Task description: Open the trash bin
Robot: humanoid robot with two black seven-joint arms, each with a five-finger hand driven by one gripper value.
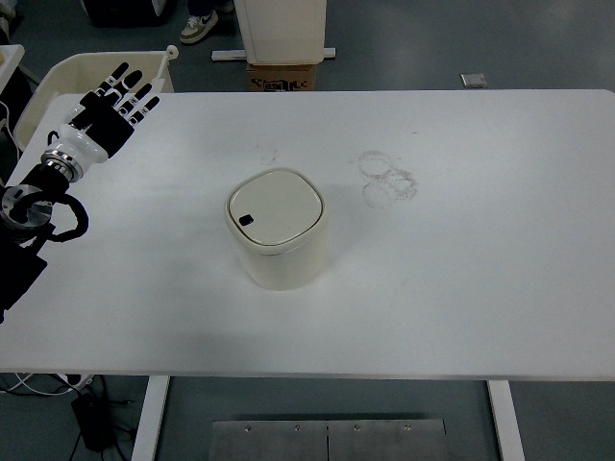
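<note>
A small cream trash bin (277,229) stands on the white table (461,288), a little left of the middle. Its rounded square lid is shut and has a small dark button near the front left corner (246,219). My left hand (117,104) is over the table's far left corner, well up and left of the bin, with fingers spread flat and holding nothing. My right arm does not show.
A white basket (67,77) stands beyond the table's far left corner, right by my left hand. A cardboard box (282,75) and a white stand sit behind the far edge. Faint ring marks (388,179) lie right of the bin.
</note>
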